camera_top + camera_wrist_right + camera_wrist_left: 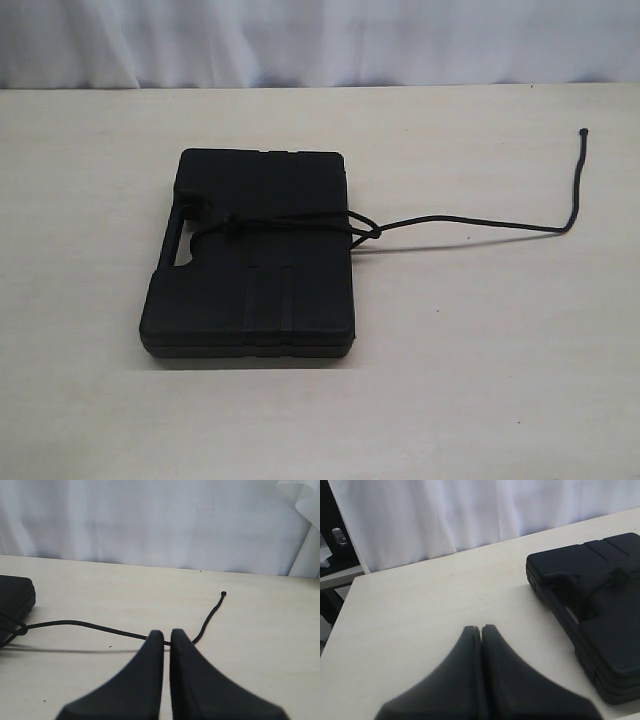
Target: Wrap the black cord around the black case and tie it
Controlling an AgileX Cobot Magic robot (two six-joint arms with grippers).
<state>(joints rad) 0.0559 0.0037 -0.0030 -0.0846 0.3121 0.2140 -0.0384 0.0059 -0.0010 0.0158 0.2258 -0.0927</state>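
Two pairs of jaws, both pressed together and holding nothing. Furthest left, the left jaws hovering over bare surface [420,605], near the black case [250,250] but not touching it. Case lying flat left of centre on the surface, matte and ribbed, with a handle slot [188,235] on its left side. Thin black cord [300,222] drawn across the lid, gathered into a small knot [231,225] just beside the slot, then looped over itself at a second crossing [368,232] by the case's right edge. Loose tail [470,222] trailing rightward, bending up to a knotted tip [583,130]. Right jaws poised above that tail, not touching it. Judged as the closing step: wrap done, tie seemingly made. Next move, if any, probably a gentle tug on the tail to test tightness, calling for the right jaws parted first, then lowered squarely over so thin a strand
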